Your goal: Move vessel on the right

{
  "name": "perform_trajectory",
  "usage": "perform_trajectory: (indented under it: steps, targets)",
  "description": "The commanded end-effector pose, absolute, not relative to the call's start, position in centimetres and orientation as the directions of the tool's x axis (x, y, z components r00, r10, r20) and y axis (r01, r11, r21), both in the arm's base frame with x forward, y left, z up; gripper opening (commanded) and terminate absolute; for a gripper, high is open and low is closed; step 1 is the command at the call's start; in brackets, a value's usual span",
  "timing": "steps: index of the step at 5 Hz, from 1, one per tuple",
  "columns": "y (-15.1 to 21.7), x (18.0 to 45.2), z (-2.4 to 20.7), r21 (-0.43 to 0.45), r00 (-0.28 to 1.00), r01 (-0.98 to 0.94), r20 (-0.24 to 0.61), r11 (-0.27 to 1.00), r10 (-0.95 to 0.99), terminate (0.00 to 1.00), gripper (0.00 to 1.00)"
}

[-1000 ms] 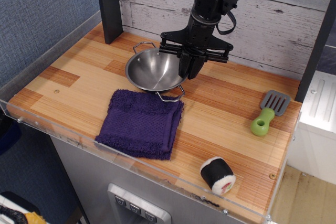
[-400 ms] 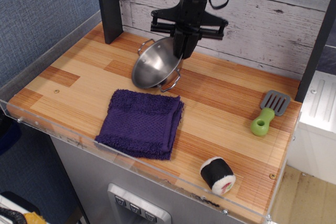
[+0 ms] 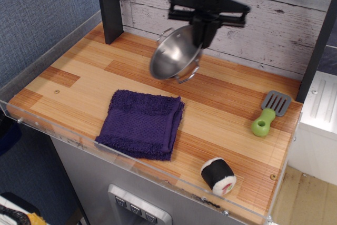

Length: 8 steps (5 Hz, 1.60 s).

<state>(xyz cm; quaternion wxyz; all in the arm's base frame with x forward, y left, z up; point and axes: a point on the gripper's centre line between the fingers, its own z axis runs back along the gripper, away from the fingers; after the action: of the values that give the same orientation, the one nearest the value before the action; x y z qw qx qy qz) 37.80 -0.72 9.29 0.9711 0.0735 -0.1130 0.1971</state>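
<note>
- The gripper (image 3: 202, 35) carries the vessel (image 3: 175, 54) tilted above the counter (image 3: 226, 114), jaws clamped on its rim.
- Next: travel toward the right edge, then lower.

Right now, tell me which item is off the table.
The steel vessel, tilted in the gripper; towel, spatula and sushi roll lie on the wood.

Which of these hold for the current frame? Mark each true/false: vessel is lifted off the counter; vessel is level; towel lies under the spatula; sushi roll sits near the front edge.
1. The vessel hangs lifted, held by the gripper. True.
2. The vessel is level. False: it is tilted steeply.
3. The purple towel lies under the spatula. False: they lie apart; the spatula is at the right.
4. The sushi roll sits near the front edge. True.
</note>
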Motion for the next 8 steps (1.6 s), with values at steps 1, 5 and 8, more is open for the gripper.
perform_trajectory:
  steps: [1, 5, 8]
  targets:
    - [-3.5, 37.9, 14.1, 0.031, 0.886, -0.331, 0.353, 0.943, 0.299, 0.00, 0.00]
    - [-8.4, 36.5, 10.7, 0.052, 0.947, -0.171, 0.284, 0.984, 0.149, 0.00, 0.00]
    - [-8.2, 36.7, 6.5, 0.082, 0.985, -0.074, 0.161, 0.994, 0.060, 0.00, 0.00]
